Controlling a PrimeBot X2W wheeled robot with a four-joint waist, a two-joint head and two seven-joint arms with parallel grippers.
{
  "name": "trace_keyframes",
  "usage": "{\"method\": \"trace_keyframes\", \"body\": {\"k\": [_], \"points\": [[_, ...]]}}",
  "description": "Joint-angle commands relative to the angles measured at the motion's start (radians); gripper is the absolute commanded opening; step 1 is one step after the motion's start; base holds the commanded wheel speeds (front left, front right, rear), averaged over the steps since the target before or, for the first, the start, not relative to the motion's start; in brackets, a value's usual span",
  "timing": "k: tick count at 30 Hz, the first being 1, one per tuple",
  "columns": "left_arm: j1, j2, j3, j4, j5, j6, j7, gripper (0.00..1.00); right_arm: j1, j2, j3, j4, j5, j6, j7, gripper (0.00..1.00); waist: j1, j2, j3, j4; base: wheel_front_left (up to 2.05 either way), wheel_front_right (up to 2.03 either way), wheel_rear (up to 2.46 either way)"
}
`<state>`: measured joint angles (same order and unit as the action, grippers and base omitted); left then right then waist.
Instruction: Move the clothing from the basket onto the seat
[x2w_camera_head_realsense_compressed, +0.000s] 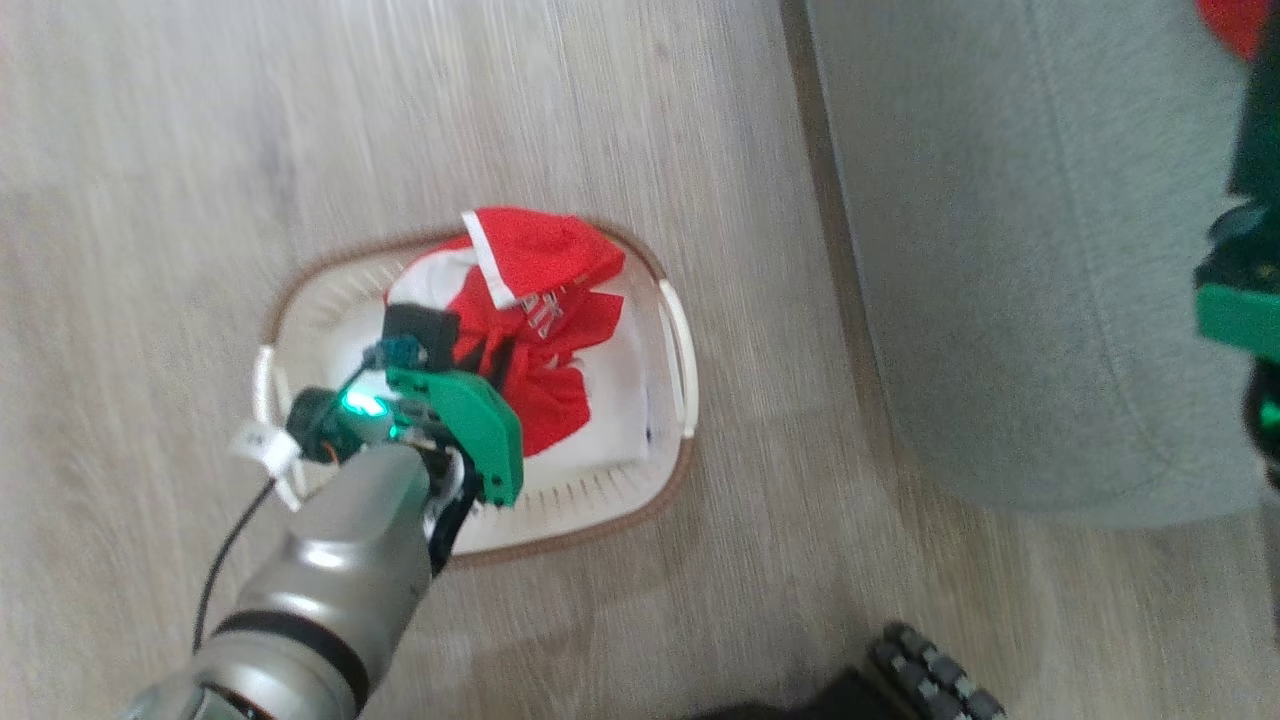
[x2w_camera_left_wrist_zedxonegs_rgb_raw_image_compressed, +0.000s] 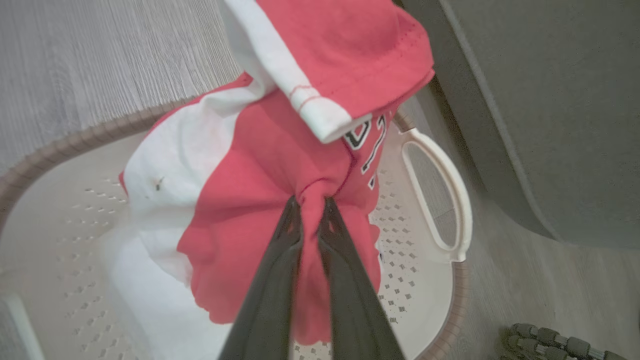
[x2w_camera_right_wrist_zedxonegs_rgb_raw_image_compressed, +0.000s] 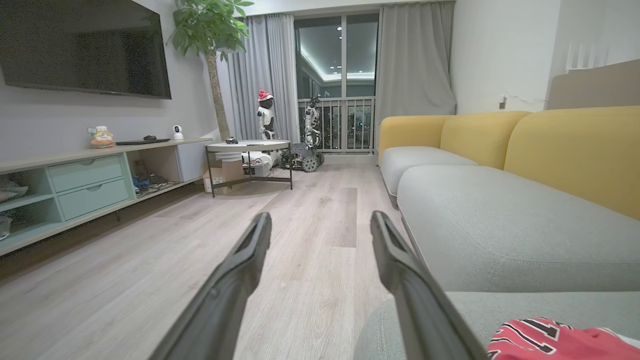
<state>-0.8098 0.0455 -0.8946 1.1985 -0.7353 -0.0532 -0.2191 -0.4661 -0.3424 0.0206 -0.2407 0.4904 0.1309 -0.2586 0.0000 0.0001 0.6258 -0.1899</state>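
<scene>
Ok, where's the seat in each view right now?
Head view: the seat takes the upper right, just right of the basket.
Left wrist view: upper right corner, beyond the basket's white handle.
Right wrist view: lower right, beside the open right tool.
Shared landmark: the red jersey on it, top right corner in head, bottom right in right wrist; the handle links head and left wrist.

A bunch of the clothing (x2w_camera_left_wrist_zedxonegs_rgb_raw_image_compressed: 260, 200) is pinched in my left gripper (x2w_camera_left_wrist_zedxonegs_rgb_raw_image_compressed: 311, 202) and covers the inner faces of my tips. A folded sleeve just above the jaws hides most of the lettering, so I cannot read it. Beyond the jaws the cloth hides much of the basket (x2w_camera_left_wrist_zedxonegs_rgb_raw_image_compressed: 60, 150) floor. The head view is smeared, and my own wrist covers those fingers. Right of my right gripper (x2w_camera_right_wrist_zedxonegs_rgb_raw_image_compressed: 320, 217), a red jersey (x2w_camera_right_wrist_zedxonegs_rgb_raw_image_compressed: 550, 342) is cut off by the bottom edge.
</scene>
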Motion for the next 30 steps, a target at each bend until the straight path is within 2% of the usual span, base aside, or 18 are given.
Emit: {"method": "trace_keyframes", "body": {"k": [1, 9, 10, 14, 20, 30], "points": [[0.039, 0.005, 0.005, -0.03, -0.01, -0.007, -0.023, 0.0, 0.056, -0.017, 0.02, -0.012, -0.011, 0.0, -0.003, 1.0, 0.0, -0.0001, -0.159, 0.04, 0.0, 0.0, 0.0], [0.108, 0.005, 0.016, -0.135, -0.012, -0.009, -0.042, 0.0, 0.169, -0.004, 0.044, 0.042, -0.035, 0.0, -0.003, 1.0, 0.0, -0.0001, -0.36, 0.09, 0.0, 0.0, 0.0], [0.108, 0.005, 0.016, -0.135, -0.012, -0.009, -0.042, 0.0, 0.169, -0.004, 0.044, 0.042, -0.035, 0.0, -0.003, 1.0, 0.0, -0.0001, -0.36, 0.09, 0.0, 0.0, 0.0], [0.149, 0.033, 0.094, -0.306, 0.027, 0.0, -0.042, 0.0, 0.23, 0.009, 0.063, 0.07, -0.046, 0.0, -0.003, 1.0, 0.0, -0.0001, -0.459, 0.117, 0.0, 0.0, 0.0], [0.18, 0.085, 0.163, -0.54, 0.097, 0.027, -0.043, 0.0, 0.292, 0.032, 0.087, 0.094, -0.058, 0.0, -0.003, 1.0, 0.0, -0.0001, -0.541, 0.143, 0.0, 0.0, 0.0], [0.145, 0.141, 0.18, -0.817, 0.123, 0.048, 0.004, 0.0, 0.341, 0.054, 0.142, 0.119, -0.066, 0.0, -0.003, 1.0, 0.0, -0.0001, -0.595, 0.152, 0.0, 0.0, 0.0]]}}
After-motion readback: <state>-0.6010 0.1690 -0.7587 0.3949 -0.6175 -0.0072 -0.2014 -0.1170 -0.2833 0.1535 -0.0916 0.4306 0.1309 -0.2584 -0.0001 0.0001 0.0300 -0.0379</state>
